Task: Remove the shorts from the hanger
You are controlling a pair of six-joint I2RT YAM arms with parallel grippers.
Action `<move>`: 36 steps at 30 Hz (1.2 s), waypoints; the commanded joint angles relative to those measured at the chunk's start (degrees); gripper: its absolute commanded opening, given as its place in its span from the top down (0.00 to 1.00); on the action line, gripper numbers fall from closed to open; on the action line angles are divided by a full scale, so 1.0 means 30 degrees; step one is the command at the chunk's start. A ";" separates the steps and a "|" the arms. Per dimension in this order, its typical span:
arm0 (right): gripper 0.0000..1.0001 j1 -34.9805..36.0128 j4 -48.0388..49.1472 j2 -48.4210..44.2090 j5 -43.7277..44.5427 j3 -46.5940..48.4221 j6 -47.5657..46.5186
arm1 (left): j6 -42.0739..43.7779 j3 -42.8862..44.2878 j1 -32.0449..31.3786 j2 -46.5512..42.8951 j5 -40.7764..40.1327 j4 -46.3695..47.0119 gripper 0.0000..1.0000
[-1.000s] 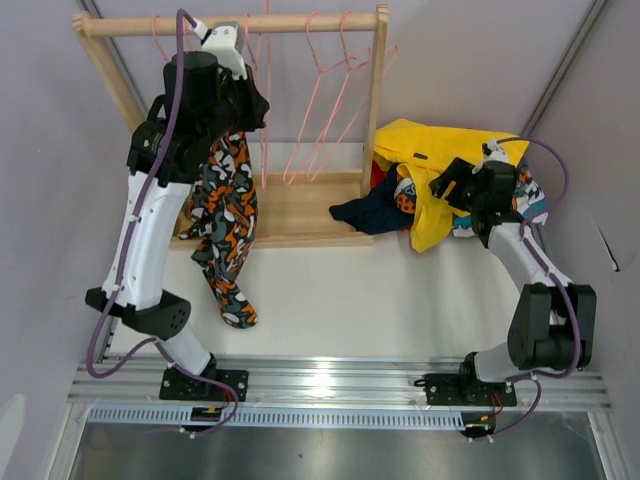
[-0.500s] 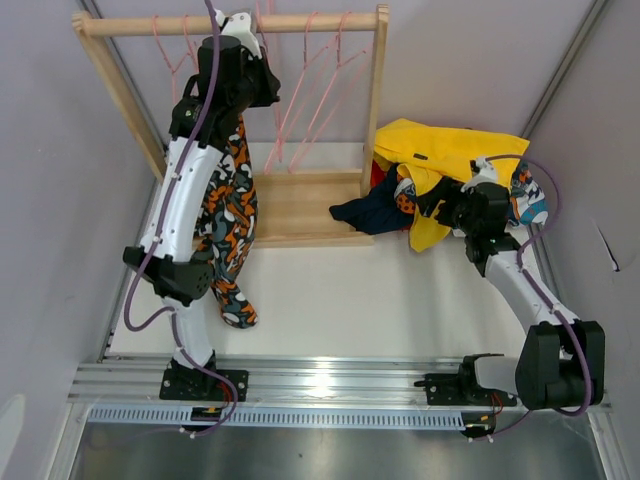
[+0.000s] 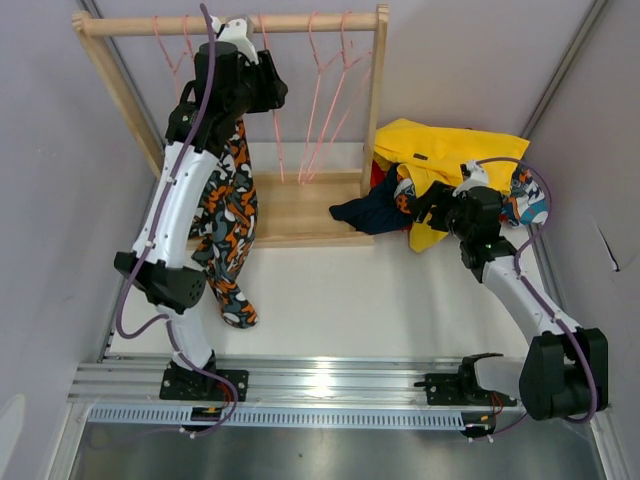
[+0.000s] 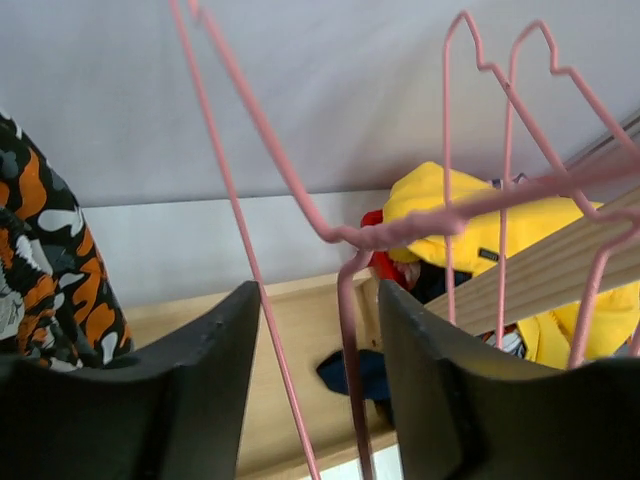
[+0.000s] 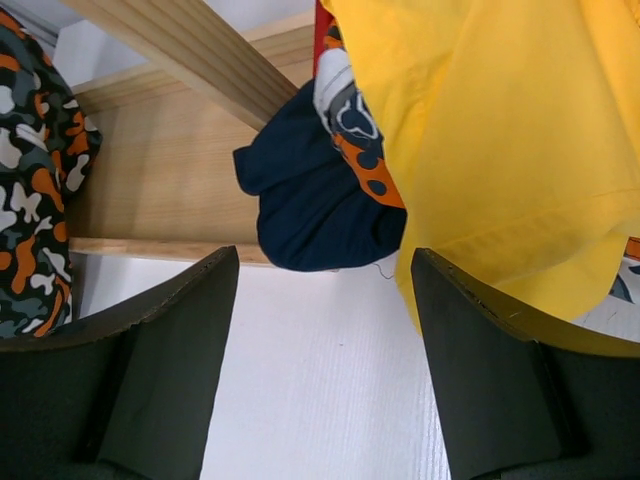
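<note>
While the L gripper sits up by the rack's top rail with fingers spread, pink hanger wires run thru its gap, prob. not pinched. Camo shorts hang just left of it. R gripper is also spread, holding nothing. Navy shorts lie just ahead, yellow shorts ahead-right, and the wooden rack base ahead-left.

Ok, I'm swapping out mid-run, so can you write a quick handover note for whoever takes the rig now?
Left end effector: open, up at the rail, a pink hanger wire between its fingers.
Right end effector: open, empty, near the navy shorts.
Done: navy, yellow shorts and a printed pair lie piled right of the rack.
To do: camouflage shorts hang at the rack's left; free them.
</note>
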 commanded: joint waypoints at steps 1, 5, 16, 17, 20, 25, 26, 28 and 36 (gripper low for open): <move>0.25 0.0275 -0.0059 -0.1343 0.0246 0.0319 -0.0051 | -0.0217 -0.0439 0.0175 -0.1293 -0.0029 -0.0242 0.42; 0.24 0.0450 -0.0881 -0.2280 0.0422 0.0407 -0.0226 | -0.0479 -0.0526 0.0116 -0.2024 0.0233 -0.1034 0.40; 0.23 0.0831 -0.3108 -0.5267 0.0920 0.0028 -0.0198 | 0.0896 -0.3866 -0.0763 -0.8702 0.1872 -0.2117 0.02; 0.23 0.0890 -0.3196 -0.5416 0.0979 -0.0031 -0.0140 | 0.1158 -0.4040 -0.0792 -0.9489 0.2050 -0.2149 0.02; 0.22 0.1270 -0.3489 -0.5854 0.1183 -0.0061 0.0095 | 0.1918 -0.4770 -0.0792 -1.0694 0.1469 -0.2121 0.01; 0.21 0.2178 -0.3899 -0.6413 0.2119 0.0027 0.0213 | 0.3004 -0.5330 -0.0646 -1.1577 -0.0818 -0.2472 0.01; 0.20 0.2440 -0.3958 -0.6500 0.2267 0.0056 0.0184 | 0.3296 -0.5592 -0.0530 -1.1577 -0.1226 -0.2356 0.01; 0.20 0.2618 -0.4250 -0.6530 0.2560 0.0143 0.0154 | 0.3474 -0.5945 -0.0383 -1.1490 -0.1550 -0.1946 0.01; 0.20 0.3117 -0.5100 -0.6882 0.3352 0.0144 -0.0314 | 0.3768 -0.5713 0.0672 -1.0231 -0.2313 -0.0890 0.01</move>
